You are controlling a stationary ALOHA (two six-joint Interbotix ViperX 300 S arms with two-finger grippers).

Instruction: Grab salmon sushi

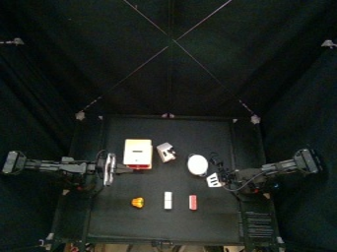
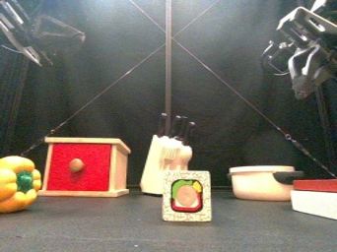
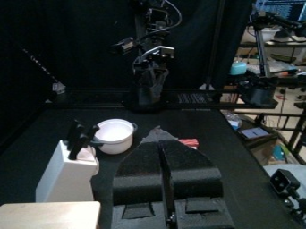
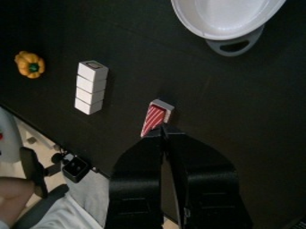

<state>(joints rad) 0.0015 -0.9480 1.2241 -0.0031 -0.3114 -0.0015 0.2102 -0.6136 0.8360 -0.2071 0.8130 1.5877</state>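
okay, i'm looking down past my right gripper and its jaws are pinched together with no gap between them, nothing caught in them. the salmon sushi lies on the black table just beyond the tips, a small red-striped oblong with a whitish end, and i can't tell if the tips touch it. from above the salmon sushi sits in the front row near the table's front edge, with the plain white piece beside it and the orange-yellow piece further along that row. the right arm comes in from the right side, next to the white round dish. in the right wrist view that dish is well apart from the sushi, and the white piece shows as a segmented block. my left gripper hangs over the left side with its jaws pressed together, empty. further back stand the red drawer box and the knife block.
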